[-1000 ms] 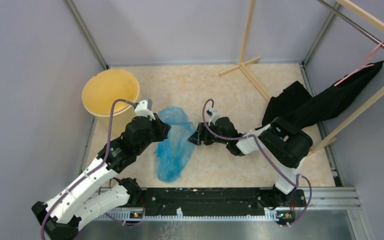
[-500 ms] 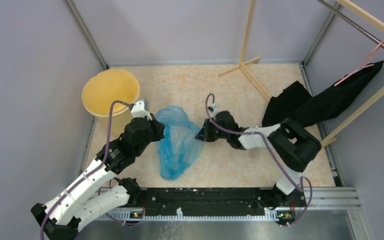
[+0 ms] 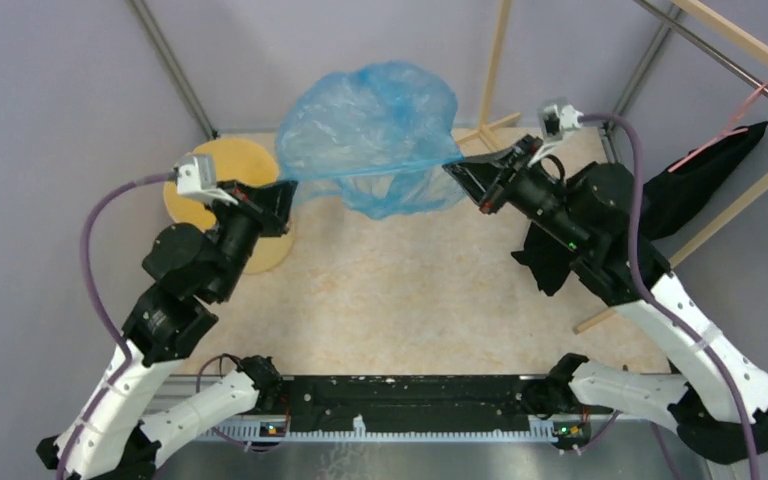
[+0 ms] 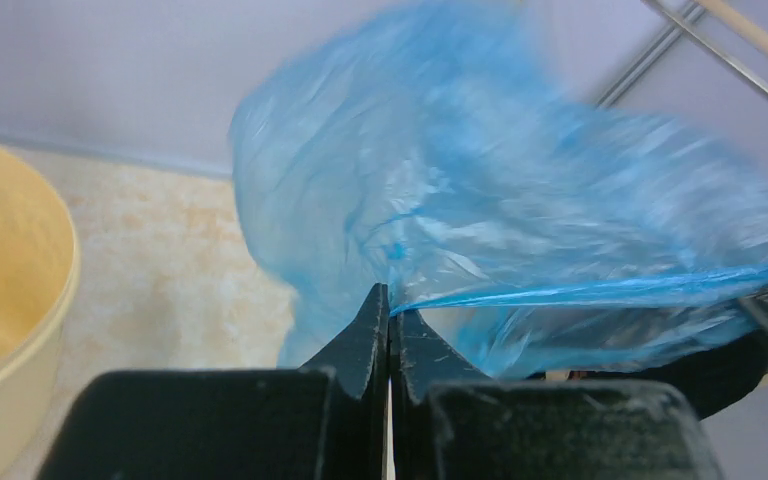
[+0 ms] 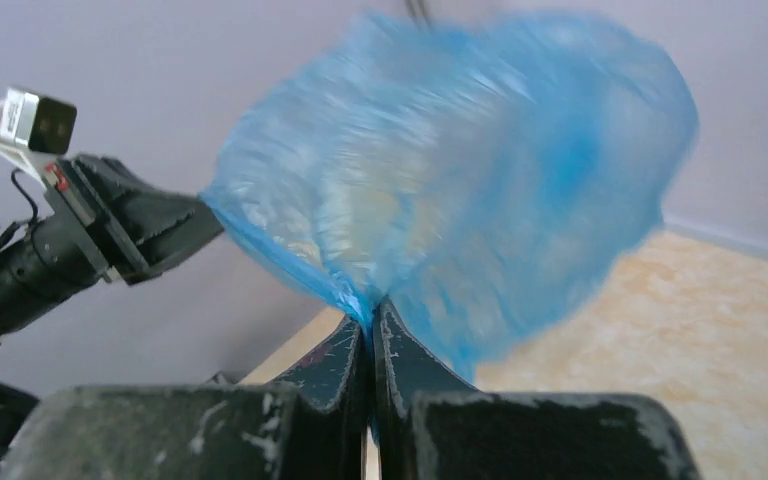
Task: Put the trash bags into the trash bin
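Note:
The light-blue trash bag (image 3: 370, 135) hangs stretched in the air between both arms, billowing upward. My left gripper (image 3: 282, 187) is shut on the bag's left edge, and the film (image 4: 500, 220) rises from its closed tips (image 4: 388, 300). My right gripper (image 3: 455, 168) is shut on the right edge, with the bag (image 5: 460, 190) fanning above its tips (image 5: 372, 310). The pale-yellow trash bin (image 3: 222, 160) stands at the back left, partly hidden behind the left arm; its rim (image 4: 60, 290) shows at the left of the left wrist view.
A black cloth (image 3: 705, 185) hangs from a pink hanger on a wooden rack (image 3: 720, 215) at the right. A wooden stand (image 3: 490, 120) rises at the back. Grey walls enclose the marbled floor (image 3: 400, 290).
Both arms have lifted the bag off the floor and pulled it taut between them, toward the back. The right gripper closed on the bag's edge about a second ago.

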Robot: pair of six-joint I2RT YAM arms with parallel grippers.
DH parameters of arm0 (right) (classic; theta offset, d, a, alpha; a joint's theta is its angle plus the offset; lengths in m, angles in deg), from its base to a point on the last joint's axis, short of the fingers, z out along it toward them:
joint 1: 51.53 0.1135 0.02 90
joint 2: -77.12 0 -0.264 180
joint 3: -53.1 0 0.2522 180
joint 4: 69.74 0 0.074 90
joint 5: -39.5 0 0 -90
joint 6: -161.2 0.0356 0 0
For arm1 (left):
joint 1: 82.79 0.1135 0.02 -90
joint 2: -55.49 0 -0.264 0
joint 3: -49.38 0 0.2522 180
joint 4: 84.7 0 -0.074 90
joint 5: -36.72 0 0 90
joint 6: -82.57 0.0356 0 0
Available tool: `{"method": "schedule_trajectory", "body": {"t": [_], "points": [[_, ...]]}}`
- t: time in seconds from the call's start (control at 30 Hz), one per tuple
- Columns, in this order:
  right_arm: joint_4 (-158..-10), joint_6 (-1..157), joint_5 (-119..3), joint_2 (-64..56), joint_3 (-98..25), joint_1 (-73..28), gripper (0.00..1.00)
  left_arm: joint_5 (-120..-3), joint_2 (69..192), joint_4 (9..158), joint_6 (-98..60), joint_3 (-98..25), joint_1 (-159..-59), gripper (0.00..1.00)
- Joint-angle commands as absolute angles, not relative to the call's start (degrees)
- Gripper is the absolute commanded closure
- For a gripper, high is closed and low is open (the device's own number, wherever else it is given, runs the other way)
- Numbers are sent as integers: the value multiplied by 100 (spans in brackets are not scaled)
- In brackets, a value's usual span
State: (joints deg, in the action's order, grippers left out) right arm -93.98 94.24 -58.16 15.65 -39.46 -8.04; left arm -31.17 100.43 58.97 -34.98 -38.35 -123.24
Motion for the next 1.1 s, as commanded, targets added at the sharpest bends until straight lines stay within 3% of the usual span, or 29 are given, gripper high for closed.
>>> {"method": "schedule_trajectory", "body": {"t": [0.0,0.17,0.3,0.57,0.73,0.87,1.07], "points": [[-9696,9218,-5079,1553,-2319,-846,100,-3129,9886,5350,-4184,-2160,-12305,100],[-9317,9686,-5715,1123,-664,-848,100,-3568,9251,4832,-5335,-418,-12305,100],[-9173,9803,-6102,1082,-517,-849,100,-3613,8808,4918,-5281,-304,-12305,100],[-10583,8822,-5630,1431,-3594,-848,100,-4025,10082,5087,-3726,-3654,-12305,100],[-10344,8703,-5542,2099,-4190,-847,100,-4509,10051,5611,-3385,-4559,-12307,100],[-9942,8703,-5309,2417,-3351,-851,100,-4186,9569,5779,-3590,-3561,-12305,100],[-9751,9149,-5705,1864,-1526,-853,100,-3776,9205,4861,-4963,-1309,-12305,100]]}}
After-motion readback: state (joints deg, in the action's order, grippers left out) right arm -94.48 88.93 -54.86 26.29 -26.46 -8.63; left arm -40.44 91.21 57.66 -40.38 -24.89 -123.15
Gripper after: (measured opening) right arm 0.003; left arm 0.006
